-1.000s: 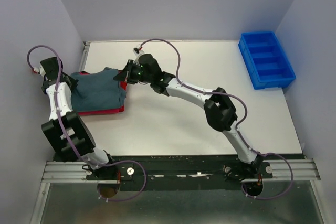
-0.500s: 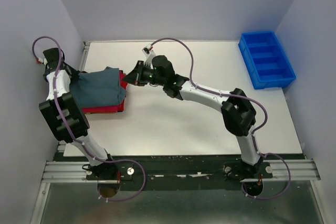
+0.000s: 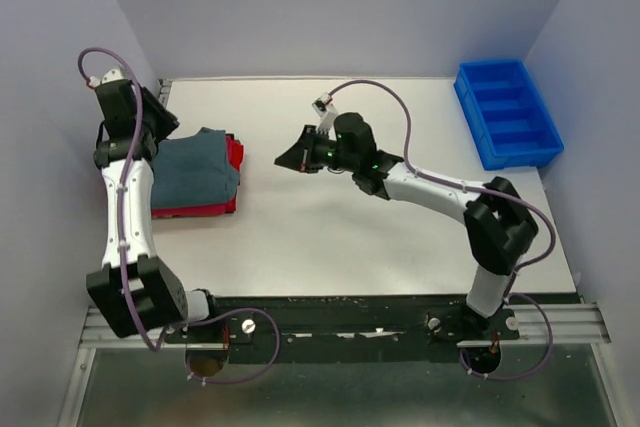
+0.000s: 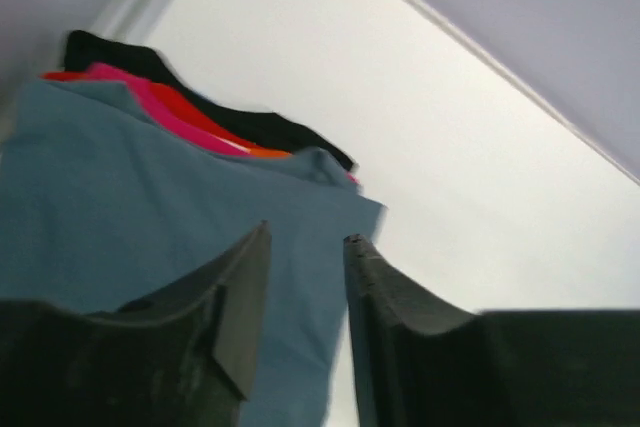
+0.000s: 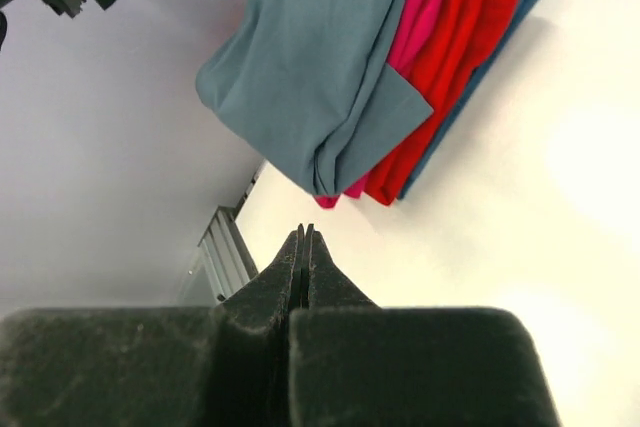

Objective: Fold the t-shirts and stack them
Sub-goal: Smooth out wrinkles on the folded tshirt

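A stack of folded t-shirts lies at the table's left. The slate grey-teal shirt [image 3: 196,167] is on top, with red shirts [image 3: 204,210] under it. The right wrist view shows the teal shirt [image 5: 320,57] over pink and red layers [image 5: 450,67]. My left gripper [image 3: 163,127] hovers over the stack's far left corner. Its jaws are apart and empty, with the teal shirt [image 4: 150,207] below them in the left wrist view [image 4: 305,242]. My right gripper [image 3: 291,159] is shut and empty, apart from the stack on its left, and also shows in the right wrist view [image 5: 303,232].
A blue plastic bin [image 3: 507,112] with compartments stands at the far right edge. A black layer [image 4: 250,127] shows at the bottom of the stack. A metal rail [image 5: 225,252] runs along the table's left edge by the wall.
My right gripper has drawn back to the right, away from the stack's right edge. My left arm has swung and lifted off the teal shirt, which now lies flat on the stack.
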